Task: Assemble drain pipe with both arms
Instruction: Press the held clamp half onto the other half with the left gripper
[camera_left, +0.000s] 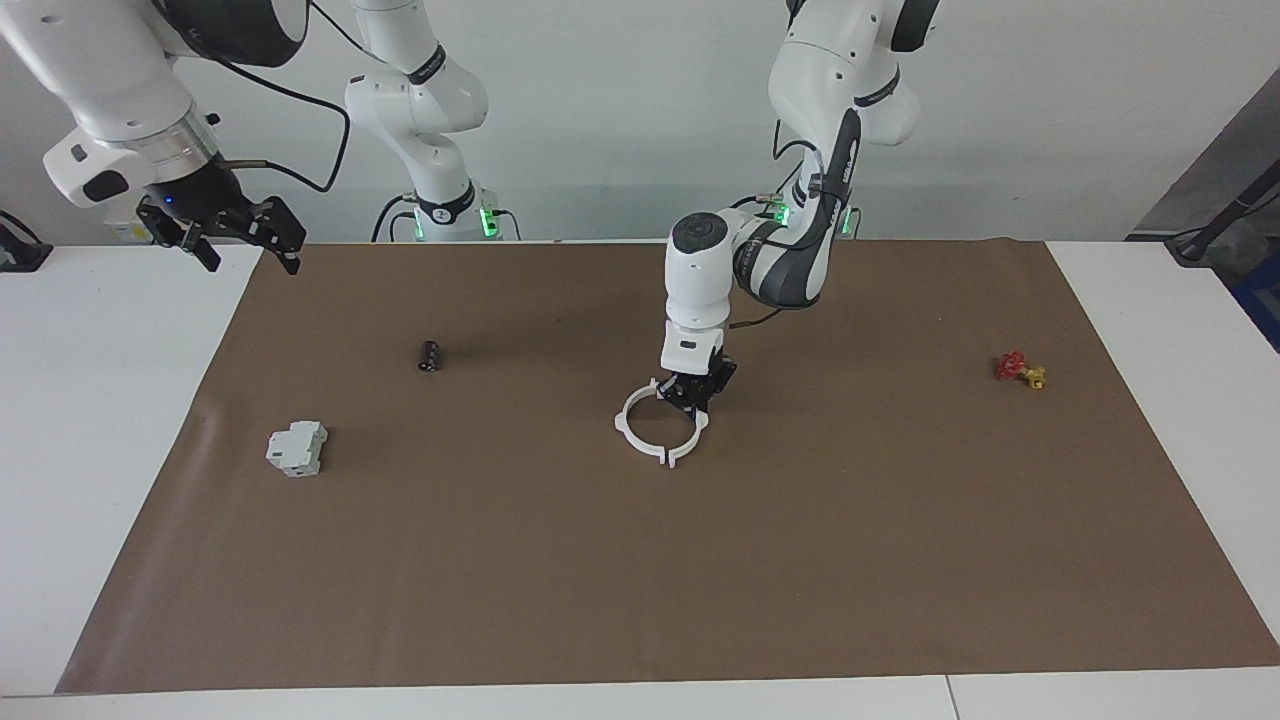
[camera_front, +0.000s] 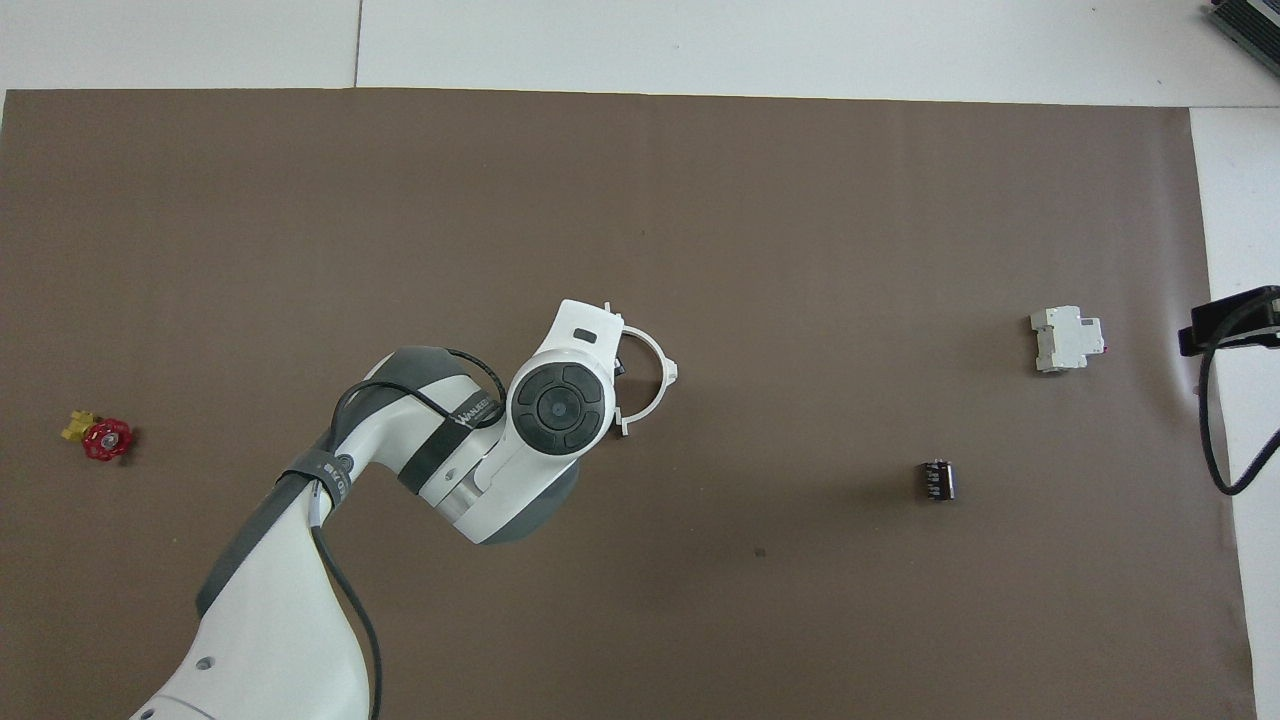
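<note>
The drain pipe (camera_left: 638, 432) is two thin white half-rings set together as one ring in the middle of the brown mat. Their end tabs meet with a small gap at the side farthest from the robots. My left gripper (camera_left: 696, 394) is down at the ring's rim, on the part nearer to the robots and toward the left arm's end. In the overhead view the left wrist covers the gripper and half of the ring (camera_front: 657, 362). My right gripper (camera_left: 245, 238) is open and empty, raised over the mat's edge at the right arm's end, and waits there.
A grey-white boxy block (camera_left: 297, 448) and a small black cylinder (camera_left: 429, 355) lie toward the right arm's end. A small red-and-yellow valve piece (camera_left: 1020, 369) lies toward the left arm's end. The brown mat (camera_left: 640, 580) covers most of the white table.
</note>
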